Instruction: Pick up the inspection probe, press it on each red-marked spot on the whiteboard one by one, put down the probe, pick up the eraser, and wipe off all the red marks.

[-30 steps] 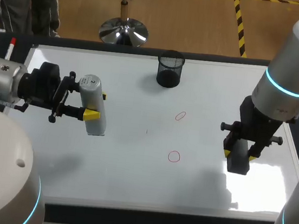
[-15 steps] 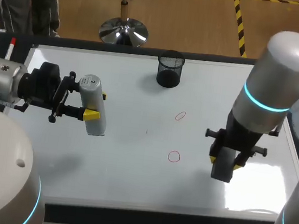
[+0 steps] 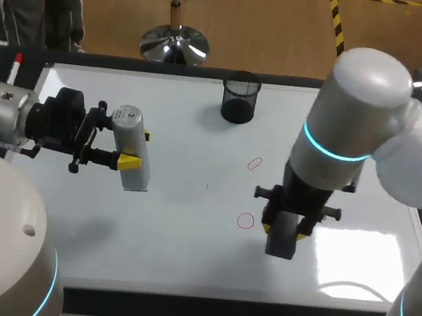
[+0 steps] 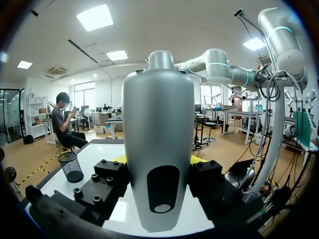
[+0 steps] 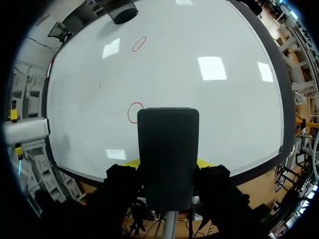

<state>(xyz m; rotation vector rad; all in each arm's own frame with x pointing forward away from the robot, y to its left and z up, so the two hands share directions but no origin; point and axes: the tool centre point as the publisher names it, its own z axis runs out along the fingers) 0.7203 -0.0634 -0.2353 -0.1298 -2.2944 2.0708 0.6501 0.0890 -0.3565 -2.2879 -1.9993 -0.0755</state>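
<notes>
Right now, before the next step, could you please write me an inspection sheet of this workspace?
Surface: whiteboard, white, with glare patches at its right front.
Job's things: probe held upright above the board's left side; eraser held just beside the near red mark; far red mark further back. Both marks are unwiped. The eraser is clear of the board.
Clutter: black mesh cup at the board's far edge; red-capped marker off the board at its far left corner.
Hands: left hand shut on the probe; right hand shut on the eraser.
Cables: nothing seen on the board.
Surroundings: nothing seen reaching over the table.
</notes>
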